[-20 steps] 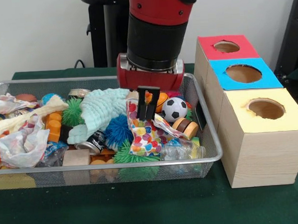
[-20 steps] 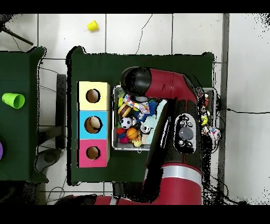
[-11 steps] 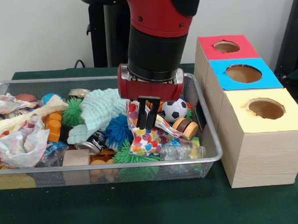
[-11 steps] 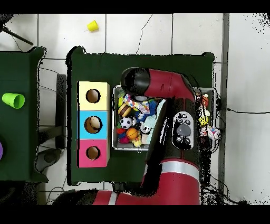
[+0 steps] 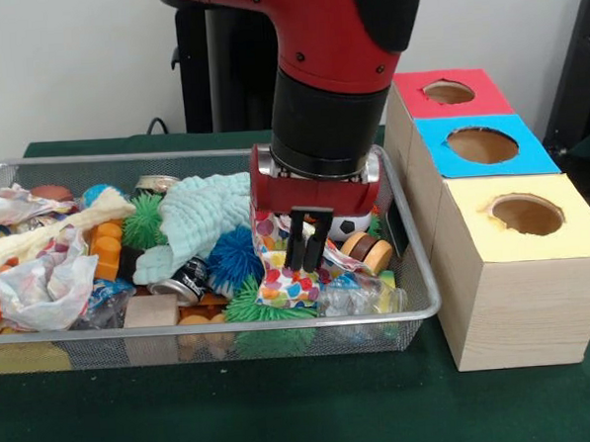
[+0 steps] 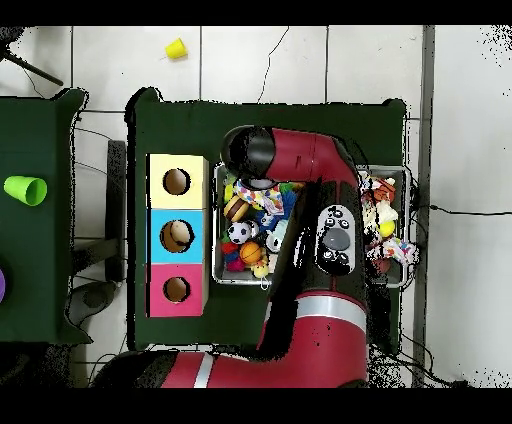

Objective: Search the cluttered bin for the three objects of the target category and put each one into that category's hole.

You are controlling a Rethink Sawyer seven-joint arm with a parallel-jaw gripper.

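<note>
The end effector hangs above the things in the wire bin, its fingers close together with only a thin gap, and their tips are above the dotted paper bag. Which category is wanted is not clear; the soccer ball lies just beside, partly hidden in the front view. To grasp well, it should probably spread over one object and press down straight, so the bag does not come along
</note>
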